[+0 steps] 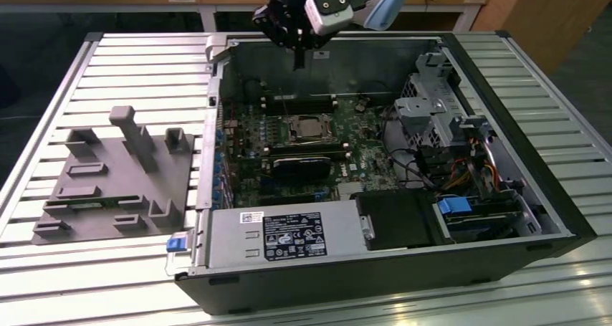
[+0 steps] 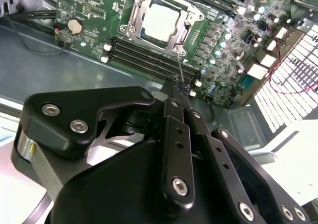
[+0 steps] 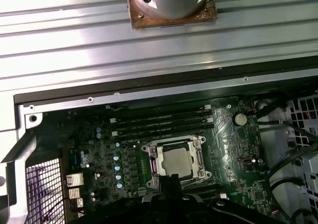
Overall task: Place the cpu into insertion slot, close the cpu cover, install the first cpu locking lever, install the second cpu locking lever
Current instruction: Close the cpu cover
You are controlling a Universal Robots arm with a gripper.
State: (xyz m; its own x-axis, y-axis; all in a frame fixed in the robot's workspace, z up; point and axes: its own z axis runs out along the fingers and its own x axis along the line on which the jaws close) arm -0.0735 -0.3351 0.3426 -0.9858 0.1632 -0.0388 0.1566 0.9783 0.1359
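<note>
The cpu [image 2: 159,21] lies flat in the insertion slot [image 1: 308,128] on the green board, its pale metal top showing. The silver cpu cover [image 2: 185,31] lies down around it as a frame. In the first wrist view, the cpu [image 3: 177,163] sits inside the same frame [image 3: 199,159]. My gripper [image 2: 180,88] hangs above the case's back wall, apart from the socket, its black fingers [image 2: 174,129] pressed together with nothing between them. A thin wire lever [image 2: 181,67] rises from the socket's corner toward the fingertips. The exterior view has the gripper [image 1: 299,62] high over the open case.
The open computer case [image 1: 383,283] lies on a slatted metal table [image 1: 143,61]. Long black memory slots [image 2: 149,57] run beside the socket. A drive cage and cables [image 1: 449,140] fill the exterior view's right. A grey fixture block [image 1: 115,175] sits at the exterior view's left.
</note>
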